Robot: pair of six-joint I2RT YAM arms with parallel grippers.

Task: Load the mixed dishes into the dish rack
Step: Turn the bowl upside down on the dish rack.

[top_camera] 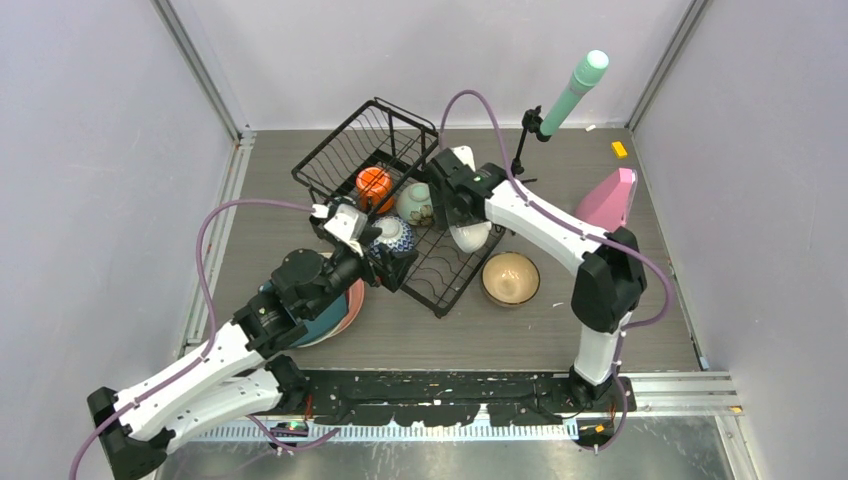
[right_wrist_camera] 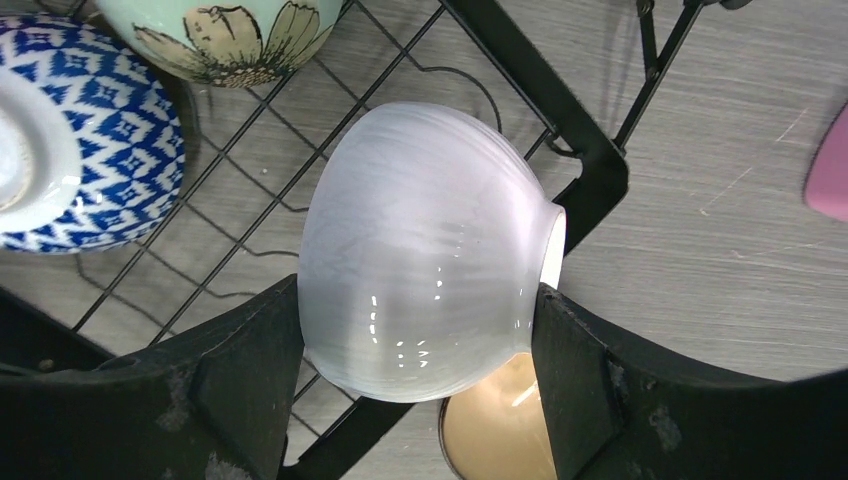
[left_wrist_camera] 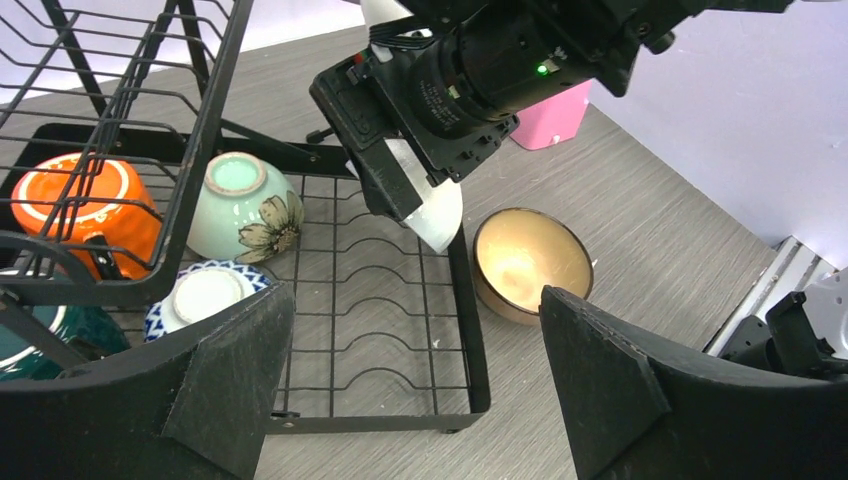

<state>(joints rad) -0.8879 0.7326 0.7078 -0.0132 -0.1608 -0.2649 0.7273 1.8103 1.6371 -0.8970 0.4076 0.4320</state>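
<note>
From the top camera, we are seeing the left gripper point(top_camera: 372, 250) hanging over the near-left part of the dish rack point(top_camera: 445, 285). Its jaws are standing wide with nothing between them. The blue-patterned bowl point(top_camera: 393, 236) is lying in the rack just beside this gripper. The orange mug point(top_camera: 373, 183) and the mint bowl point(top_camera: 415, 201) are sitting a little beyond it. The right gripper point(top_camera: 462, 222) is pointing down over the rack's right edge and is clamping the white bowl point(top_camera: 470, 238). The tan bowl point(top_camera: 510, 278) is resting on the table near this gripper, outside the rack.

From the left wrist, we are looking between the two spread fingers point(left_wrist_camera: 230, 380). Only the wire floor of the rack is lying under the gap. The blue-patterned bowl point(left_wrist_camera: 200, 295), upside down, is sitting just ahead of the left finger. The mint bowl point(left_wrist_camera: 235, 200) is lying on its side beyond it, and the orange mug point(left_wrist_camera: 80, 210) is further left, under the raised basket. Straight ahead, the right gripper is carrying the white bowl point(left_wrist_camera: 435, 215) above the rack's rim.

From the right wrist, both fingers point(right_wrist_camera: 240, 380) are pressing on the sides of the white bowl point(right_wrist_camera: 430, 290), which is tilted with its foot ring to the right. Whether it is touching the wires we cannot tell. The tan bowl point(right_wrist_camera: 495, 430) is partly showing under it.
</note>
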